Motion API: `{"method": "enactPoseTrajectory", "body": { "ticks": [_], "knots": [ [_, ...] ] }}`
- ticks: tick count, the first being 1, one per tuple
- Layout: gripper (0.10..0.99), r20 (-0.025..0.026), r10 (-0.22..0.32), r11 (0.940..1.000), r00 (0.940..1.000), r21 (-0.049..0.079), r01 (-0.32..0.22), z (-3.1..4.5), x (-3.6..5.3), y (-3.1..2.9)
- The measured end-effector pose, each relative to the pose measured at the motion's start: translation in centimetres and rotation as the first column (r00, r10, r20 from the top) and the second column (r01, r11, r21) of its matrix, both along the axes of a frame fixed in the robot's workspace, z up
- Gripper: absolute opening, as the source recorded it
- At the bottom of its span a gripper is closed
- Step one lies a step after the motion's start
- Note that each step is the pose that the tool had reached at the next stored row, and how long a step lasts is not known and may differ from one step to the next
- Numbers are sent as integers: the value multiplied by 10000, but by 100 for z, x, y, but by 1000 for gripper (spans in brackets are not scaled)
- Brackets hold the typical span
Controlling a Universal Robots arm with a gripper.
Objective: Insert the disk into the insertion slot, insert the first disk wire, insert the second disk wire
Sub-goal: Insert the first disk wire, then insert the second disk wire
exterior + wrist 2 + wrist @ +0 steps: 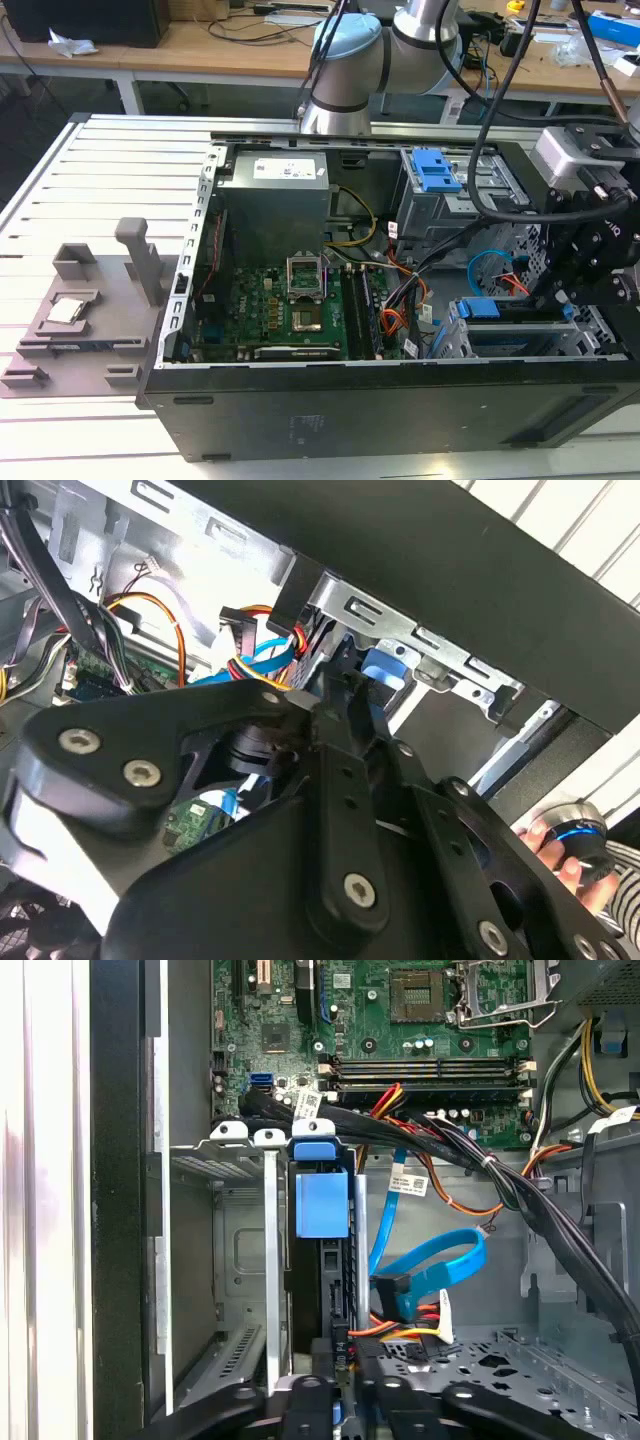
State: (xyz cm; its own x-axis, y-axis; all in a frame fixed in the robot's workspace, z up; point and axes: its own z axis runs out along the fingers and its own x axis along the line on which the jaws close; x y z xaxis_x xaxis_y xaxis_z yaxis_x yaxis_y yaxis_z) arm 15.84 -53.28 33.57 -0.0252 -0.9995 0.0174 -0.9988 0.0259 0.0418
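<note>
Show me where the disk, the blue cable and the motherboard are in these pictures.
disk (322, 1203): first wrist view, on its blue carrier's front tab.
blue cable (430, 1257): first wrist view, on the loop's upper strand.
motherboard (350, 1035): first wrist view, on green board beside the socket.

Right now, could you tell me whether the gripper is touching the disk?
Cannot tell: in the first wrist view the gripper overlaps the disk, hiding any gap.

arm (345, 60) bent over, hand (562, 298) downward
</note>
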Motion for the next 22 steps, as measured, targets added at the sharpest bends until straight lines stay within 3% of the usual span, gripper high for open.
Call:
{"method": "enactPoseTrajectory", "body": {
  "ticks": [1, 3, 5, 6, 7, 9, 12, 21, 22],
  "knots": [
    [239, 0, 0, 10000, 10000, -10, 0, 15, 0, 0],
    [239, 1, -1, 10000, 10000, -10, 1, 194, 0, 4],
    [239, 0, 0, 10000, 10000, -28, 0, 300, 0, 42],
    [224, 1, 0, 10000, 10000, -33, 0, 339, 0, 59],
    [106, 1, 1, 10000, 10000, -43, -1, 404, 0, 86],
    [106, 1, 0, 10000, 10000, -56, 0, 566, 0, 109],
    [106, 0, 0, 10000, 10000, -54, 0, 615, 0, 109],
    [106, 1, 1, 10000, 10000, -55, -1, 624, 0, 109],
    [169, 0, 0, 10000, 10000, -55, 0, 626, 0, 109]
  ]
}}
